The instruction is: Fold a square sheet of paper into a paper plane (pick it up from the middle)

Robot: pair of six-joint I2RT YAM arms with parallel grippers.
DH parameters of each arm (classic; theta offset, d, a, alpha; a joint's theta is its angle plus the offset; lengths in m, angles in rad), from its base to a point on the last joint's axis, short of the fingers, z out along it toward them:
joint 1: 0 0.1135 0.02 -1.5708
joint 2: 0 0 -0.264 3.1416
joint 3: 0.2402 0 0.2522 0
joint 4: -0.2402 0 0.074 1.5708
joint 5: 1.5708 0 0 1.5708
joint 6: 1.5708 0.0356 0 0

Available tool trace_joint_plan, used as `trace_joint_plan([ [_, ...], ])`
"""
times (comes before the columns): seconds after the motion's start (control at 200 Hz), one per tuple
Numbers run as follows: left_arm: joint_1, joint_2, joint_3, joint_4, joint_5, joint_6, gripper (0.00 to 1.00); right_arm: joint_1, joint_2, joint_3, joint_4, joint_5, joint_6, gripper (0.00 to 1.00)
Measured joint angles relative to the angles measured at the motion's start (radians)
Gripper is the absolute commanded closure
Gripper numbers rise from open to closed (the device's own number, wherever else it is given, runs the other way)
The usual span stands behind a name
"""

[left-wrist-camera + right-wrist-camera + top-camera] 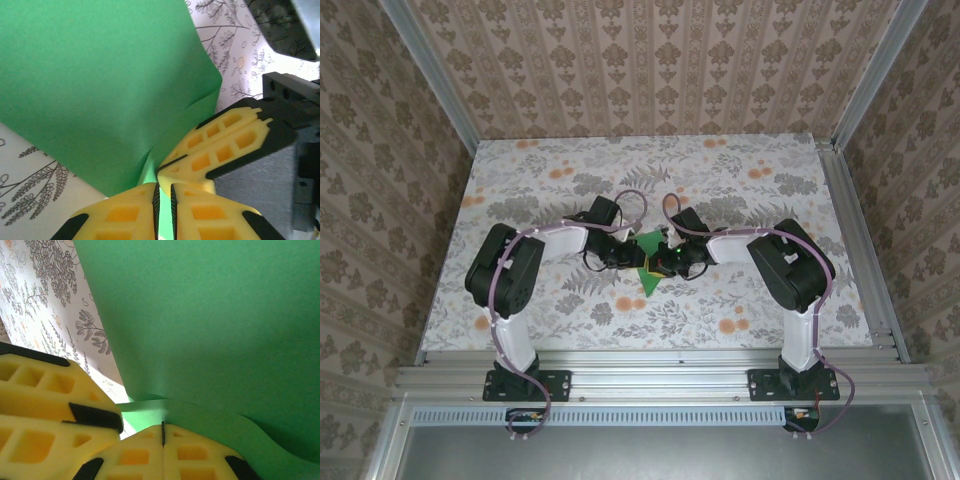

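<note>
The square sheet of paper is plain bright green; the tabletop bears grey-and-orange florals.

mid table is jammed: left gripper & right gripper meet tip to tip, only the right clamped on paper, no gap btwn them. far half of table and both side strips lie open, w/ walls boxing three sides.

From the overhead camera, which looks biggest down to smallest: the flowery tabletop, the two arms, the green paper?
1. Floral-patterned tabletop
2. White-and-black left arm and right arm, alike: unranked
3. Bright green paper sheet, partly covered
</note>
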Motion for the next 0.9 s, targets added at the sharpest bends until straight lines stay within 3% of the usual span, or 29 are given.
trace_joint_plan([
  [0.775, -0.007, 0.042, 0.015, -0.026, -0.052, 0.038, 0.85, -0.001, 0.000, -0.002, 0.006, -0.006, 0.000, 1.00],
  [0.9, -0.017, 0.047, 0.032, -0.053, -0.078, 0.064, 0.85, -0.001, 0.000, -0.003, 0.008, -0.006, 0.001, 0.95],
])
